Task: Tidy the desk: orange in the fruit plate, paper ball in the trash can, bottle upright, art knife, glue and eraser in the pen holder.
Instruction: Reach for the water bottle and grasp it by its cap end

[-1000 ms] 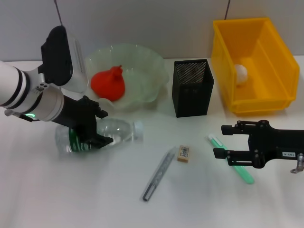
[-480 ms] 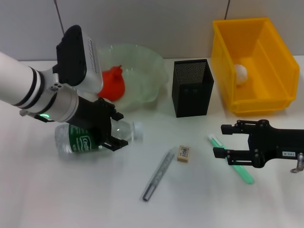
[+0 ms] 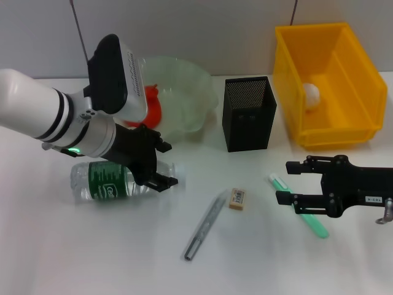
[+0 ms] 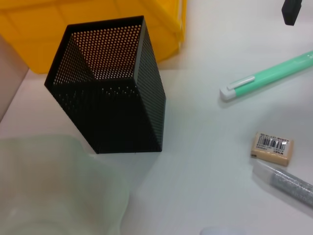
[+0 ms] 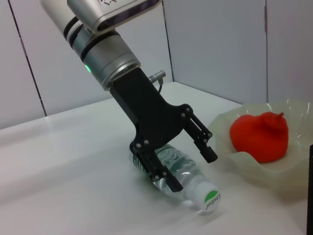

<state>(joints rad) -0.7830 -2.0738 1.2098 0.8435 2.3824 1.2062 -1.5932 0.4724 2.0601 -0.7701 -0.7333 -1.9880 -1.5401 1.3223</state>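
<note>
Your left tool [image 3: 161, 165] straddles the neck end of the bottle [image 3: 110, 180], fingers spread wide, gripping nothing. The bottle lies on its side on the worktop [image 3: 92, 246], green label facing up, print unreadable, at 7 o'clock of the fruit plate [image 3: 187, 98]. The eraser [image 3: 237, 198] shows a barcode. Your right tool [image 3: 288, 182], fingers apart and empty, hovers over the green glue [image 3: 310, 218]

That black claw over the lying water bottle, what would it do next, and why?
Probably close on the bottle. The left gripper is open, one finger on each side of the bottle's neck end near the cap, and the bottle lies flat on the table. It needs a grip before it can be tipped upright. The right gripper waits open by the green pen-shaped item.
</note>
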